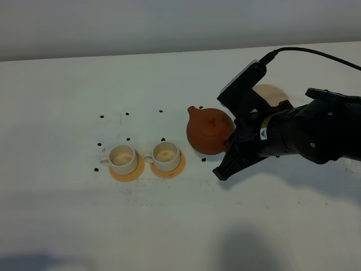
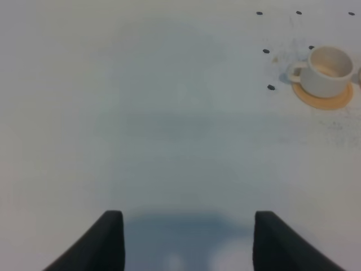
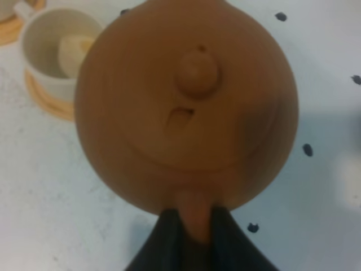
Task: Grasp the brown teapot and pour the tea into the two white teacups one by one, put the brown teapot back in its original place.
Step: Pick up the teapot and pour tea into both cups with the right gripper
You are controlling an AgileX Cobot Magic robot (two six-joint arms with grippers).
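The white table (image 1: 67, 226) takes up nearly all we can see, matte and bare apart from the tea set, so we judge there is free room on every side of the work. The right arm (image 1: 316, 132) reaches in over it, and the right gripper (image 3: 194, 231) is clamped on the loop handle (image 3: 194, 217) of the brown teapot (image 1: 210, 131). The pot sits directly ahead of the jaws, lid upward, with its handle-to-spout axis running straight out from them. The spout (image 1: 193, 110) is at the far end from the fingers. Behind the gripper, back along the arm and partly hidden by it, lies the pale saucer (image 1: 273, 90), so the pot is off its resting place. The relation that matters next is that the nearer teacup (image 1: 165, 155) lies ahead of the gripper but off the spout's line, toward the left arm's side. The farther teacup (image 1: 122, 158) is just beyond it in the same direction. We judge the pot must travel sideways before any tipping begins. Each cup stands upright on one of the orange coasters (image 1: 127, 175). The left gripper (image 2: 186, 240) hangs over bare table with its fingers spread and nothing between them, well apart from the cups. Small black dots (image 1: 161, 112) are scattered around the set.
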